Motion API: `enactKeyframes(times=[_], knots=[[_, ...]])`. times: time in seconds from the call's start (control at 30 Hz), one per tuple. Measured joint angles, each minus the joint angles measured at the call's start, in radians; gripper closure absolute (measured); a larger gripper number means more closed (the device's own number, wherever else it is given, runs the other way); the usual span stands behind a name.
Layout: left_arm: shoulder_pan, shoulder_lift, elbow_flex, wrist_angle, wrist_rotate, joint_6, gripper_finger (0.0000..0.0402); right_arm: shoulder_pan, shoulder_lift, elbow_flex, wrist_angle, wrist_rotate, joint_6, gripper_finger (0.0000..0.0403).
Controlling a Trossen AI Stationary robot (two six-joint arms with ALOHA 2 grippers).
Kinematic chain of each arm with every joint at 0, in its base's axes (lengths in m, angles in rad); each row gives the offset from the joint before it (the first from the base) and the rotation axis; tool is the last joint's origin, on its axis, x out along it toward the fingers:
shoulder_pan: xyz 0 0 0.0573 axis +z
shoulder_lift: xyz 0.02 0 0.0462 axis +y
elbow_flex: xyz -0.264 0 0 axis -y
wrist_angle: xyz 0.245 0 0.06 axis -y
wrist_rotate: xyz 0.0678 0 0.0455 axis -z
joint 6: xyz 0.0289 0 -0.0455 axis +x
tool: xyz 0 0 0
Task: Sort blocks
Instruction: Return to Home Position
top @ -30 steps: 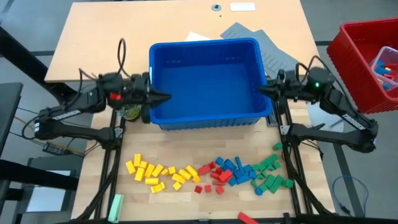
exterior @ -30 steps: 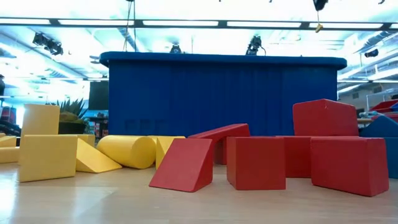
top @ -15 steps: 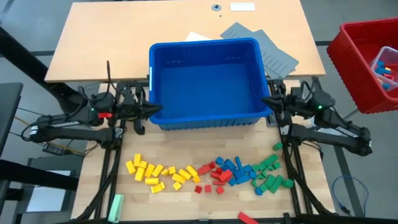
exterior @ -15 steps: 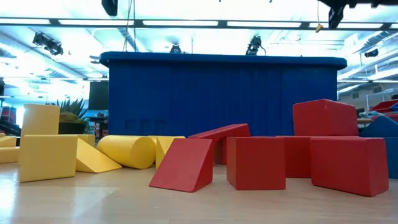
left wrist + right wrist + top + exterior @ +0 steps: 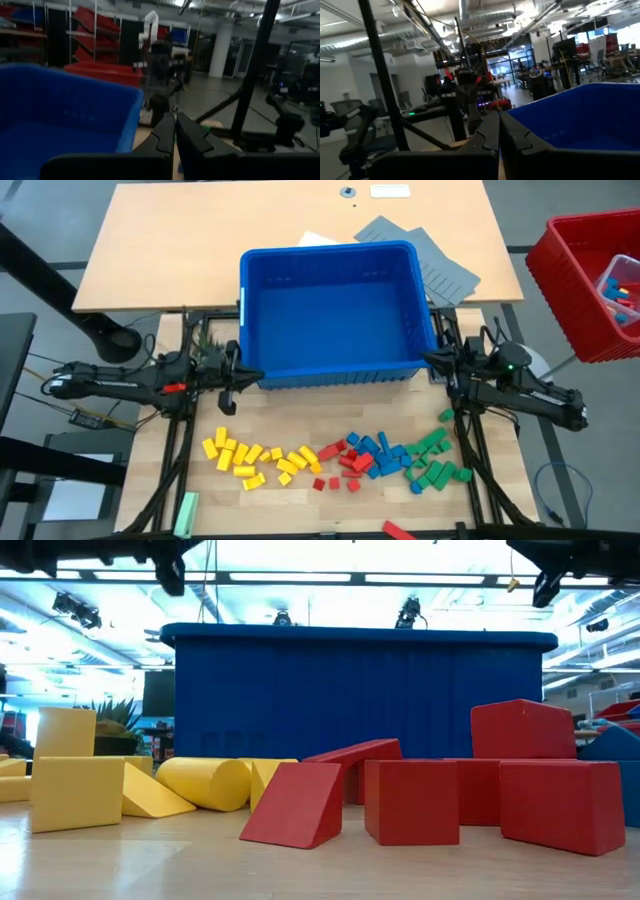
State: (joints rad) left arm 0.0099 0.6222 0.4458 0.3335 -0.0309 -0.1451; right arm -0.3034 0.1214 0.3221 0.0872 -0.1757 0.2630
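Left tool (image 5: 252, 373) is seen pressed together at the bin's (image 5: 330, 250) lower-left corner, right tool (image 5: 432, 360) likewise lower right; blocks (image 5: 340, 460) are spread below.

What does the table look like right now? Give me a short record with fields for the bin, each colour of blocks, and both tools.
blue bin: centre of the table, no blocks seen inside
yellow blocks: leftmost pile of the row in front of the bin
red blocks: next pile, right of the yellow
blue blocks: between red and green
green blocks: rightmost pile
left tool: shut, holding nothing, at the bin's front left corner
right tool: shut, holding nothing, at the bin's front right corner
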Motion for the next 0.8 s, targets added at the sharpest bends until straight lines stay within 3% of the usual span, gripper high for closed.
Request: enactKeyframes(times=[0.27,0.5,0.8], knots=[[-0.057,-0.096,-0.026,-0.120,-0.081,-0.001,0.0379,0.021,-0.118,-0.025,-0.051,-0.015,0.034,0.0403],[-0.063,-0.162,-0.026,-0.266,-0.103,0.001,0.0379,0.022,-0.114,-0.040,-0.114,-0.028,0.027,0.0403],[-0.063,-0.223,-0.026,-0.350,-0.098,-0.022,0.0379,0.022,-0.120,-0.250,0.153,-0.055,0.068,0.0403]])
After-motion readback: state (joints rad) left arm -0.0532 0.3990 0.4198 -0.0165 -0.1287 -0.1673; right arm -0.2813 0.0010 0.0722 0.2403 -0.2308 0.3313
